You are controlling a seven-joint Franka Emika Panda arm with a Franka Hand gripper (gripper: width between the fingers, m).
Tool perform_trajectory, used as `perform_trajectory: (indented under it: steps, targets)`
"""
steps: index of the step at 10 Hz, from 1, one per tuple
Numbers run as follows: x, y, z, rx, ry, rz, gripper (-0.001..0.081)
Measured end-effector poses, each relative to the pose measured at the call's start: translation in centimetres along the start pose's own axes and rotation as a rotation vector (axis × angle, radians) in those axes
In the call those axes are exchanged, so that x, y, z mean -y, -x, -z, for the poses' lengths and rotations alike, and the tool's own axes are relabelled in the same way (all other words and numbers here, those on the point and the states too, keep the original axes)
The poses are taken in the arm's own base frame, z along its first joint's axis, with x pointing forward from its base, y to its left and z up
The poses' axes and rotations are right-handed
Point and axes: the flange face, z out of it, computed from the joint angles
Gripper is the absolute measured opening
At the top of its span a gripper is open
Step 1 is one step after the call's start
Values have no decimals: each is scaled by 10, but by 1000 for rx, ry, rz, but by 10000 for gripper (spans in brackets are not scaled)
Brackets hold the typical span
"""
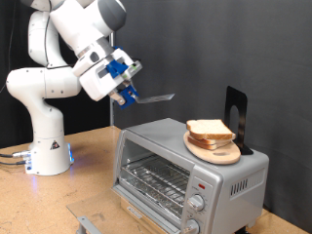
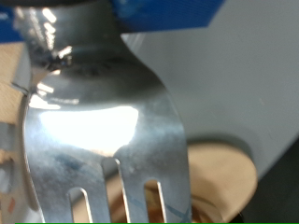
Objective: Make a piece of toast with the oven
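Gripper hangs in the air above the oven, clenched on the handle of a metal fork-like spatula whose blade points toward 3 o'clock in the exterior view; wrist view shows the slotted, tined blade close up, w/ the round wooden board blurred beyond it. Piece of toast sits on top of a small stack on that board, on the oven roof, approx 4 o'clock from the blade tip & well apart from it; a dark stand rises just behind the stack. Oven door looks open; wire rack visible inside, no bread on it. Judgement: step in hand is lifting one slice w/ the tool; best done w/ the blade kept flat & low, entering under the top slice only, slowly, so the slices below and the board don't slide off the roof.
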Motion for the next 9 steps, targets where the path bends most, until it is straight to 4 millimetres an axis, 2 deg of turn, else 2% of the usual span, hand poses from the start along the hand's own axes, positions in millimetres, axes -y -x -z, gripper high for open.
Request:
perform_trajectory:
  steps: [5,9]
  targets:
    - [-40,2,6,42,47,19,325]
    - [-39,5,-2,75,93,11,325]
